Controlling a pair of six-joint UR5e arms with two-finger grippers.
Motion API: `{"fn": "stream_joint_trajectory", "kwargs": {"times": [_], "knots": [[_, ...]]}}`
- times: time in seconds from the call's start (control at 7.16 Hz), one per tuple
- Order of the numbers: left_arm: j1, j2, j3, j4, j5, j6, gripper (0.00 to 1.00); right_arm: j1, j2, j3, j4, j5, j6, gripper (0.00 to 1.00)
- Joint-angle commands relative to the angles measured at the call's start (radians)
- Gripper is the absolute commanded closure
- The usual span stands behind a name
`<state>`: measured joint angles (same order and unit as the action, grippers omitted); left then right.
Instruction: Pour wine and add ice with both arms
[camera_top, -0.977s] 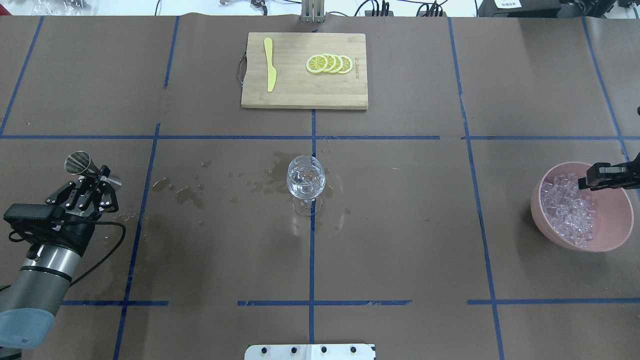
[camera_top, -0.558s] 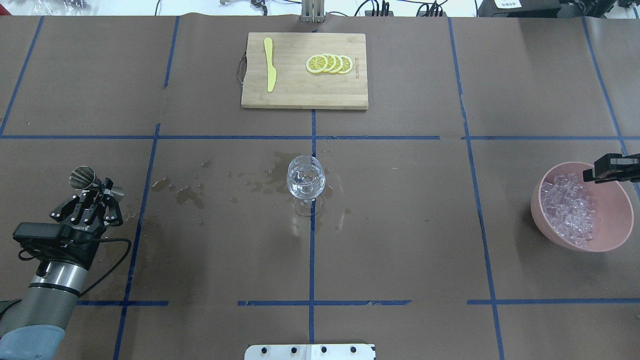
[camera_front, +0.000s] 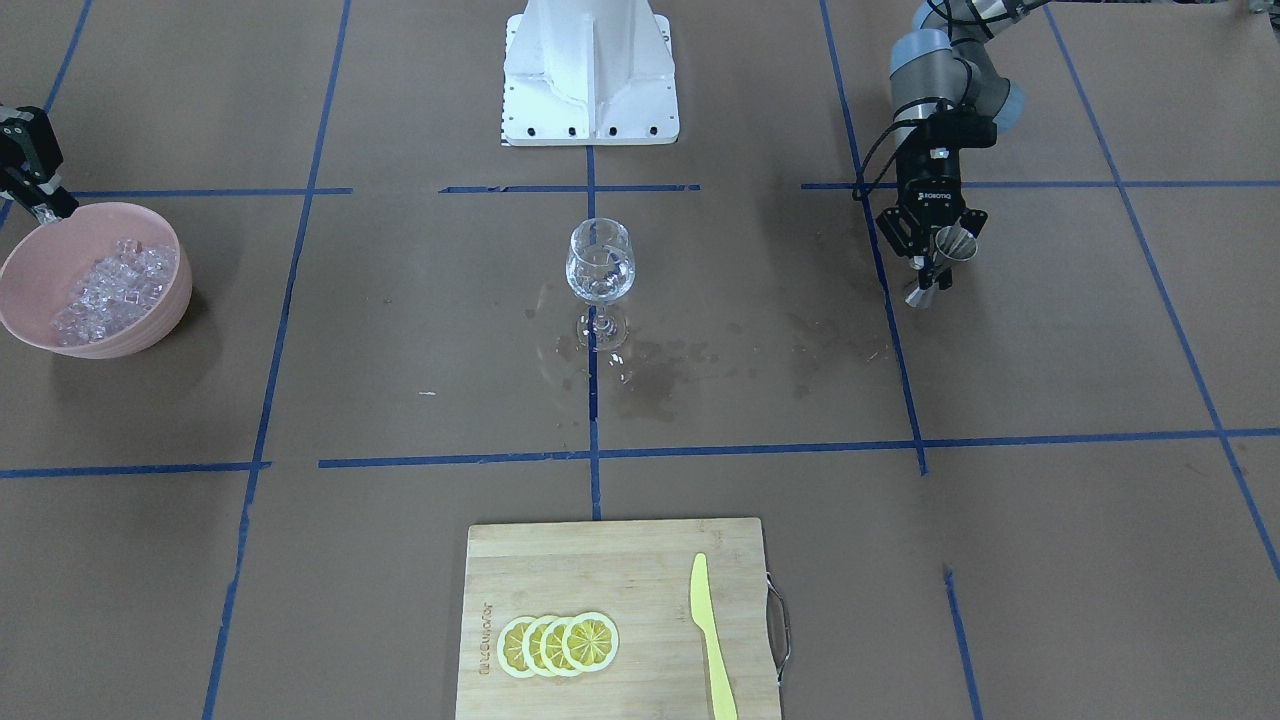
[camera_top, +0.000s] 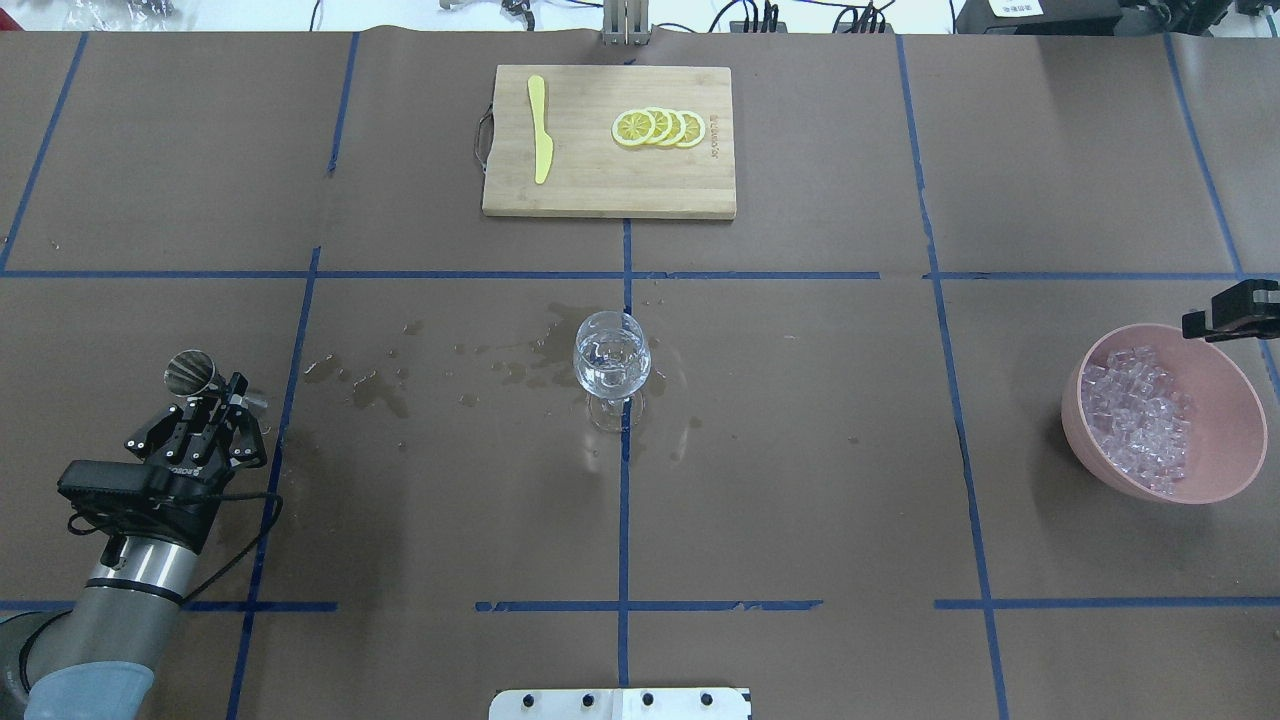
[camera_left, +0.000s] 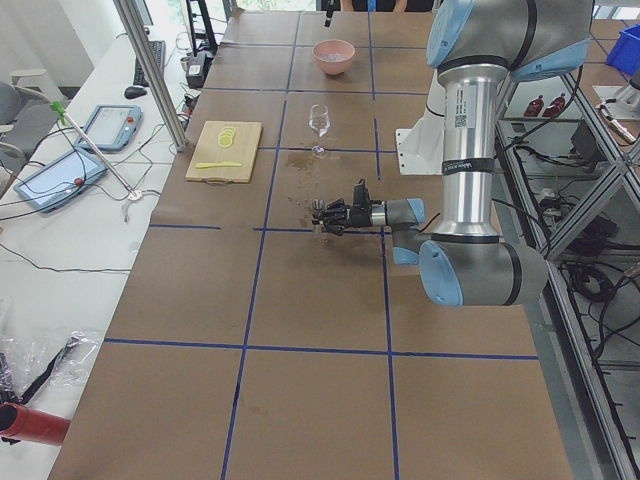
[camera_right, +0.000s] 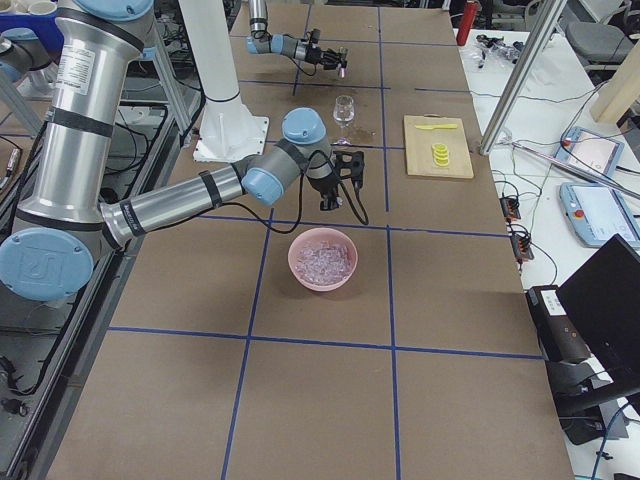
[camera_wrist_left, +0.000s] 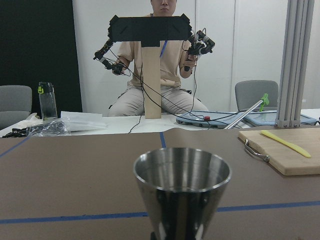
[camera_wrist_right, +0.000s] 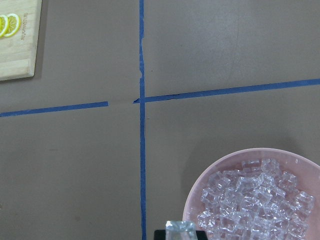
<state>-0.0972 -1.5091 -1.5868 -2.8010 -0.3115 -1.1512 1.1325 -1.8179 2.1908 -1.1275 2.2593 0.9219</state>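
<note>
My left gripper (camera_top: 218, 398) is shut on a steel jigger (camera_top: 190, 369) at the table's left side, well left of the wine glass (camera_top: 612, 360). The jigger (camera_wrist_left: 182, 186) stands upright in the left wrist view, and I cannot see down to its bottom. A little near-colourless wine sits in the glass (camera_front: 600, 262). My right gripper (camera_top: 1200, 325) hangs by the far rim of the pink bowl (camera_top: 1238, 440) of ice (camera_top: 1140, 420). In the right wrist view a clear ice cube (camera_wrist_right: 180, 228) sits between its fingers at the bottom edge.
A wooden cutting board (camera_top: 600, 190) with lemon slices (camera_top: 658, 128) and a yellow knife (camera_top: 540, 130) lies at the far middle. Wet brown stains (camera_top: 380, 385) spread left of the glass. The white pedestal (camera_front: 590, 70) stands at the robot's side.
The left gripper carried the jigger to the right and nearer the robot. The right gripper rose by the bowl's far right rim.
</note>
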Motion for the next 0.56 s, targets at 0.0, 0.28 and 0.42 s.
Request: {"fn": "stream_joint_trajectory", "kwargs": {"times": [0.0,0.28,0.42], "knots": [[0.004,-0.019,0.022,-0.005,0.0,-0.007,1.0,0.004,0.0,0.007,0.0,0.0,0.0,1.0],[0.004,-0.017,0.025,-0.002,0.0,-0.004,0.83,0.004,-0.001,0.009,0.0,-0.001,0.0,1.0],[0.004,-0.017,0.025,-0.002,0.0,-0.004,0.74,0.006,-0.001,0.007,0.0,-0.001,0.0,1.0]]}}
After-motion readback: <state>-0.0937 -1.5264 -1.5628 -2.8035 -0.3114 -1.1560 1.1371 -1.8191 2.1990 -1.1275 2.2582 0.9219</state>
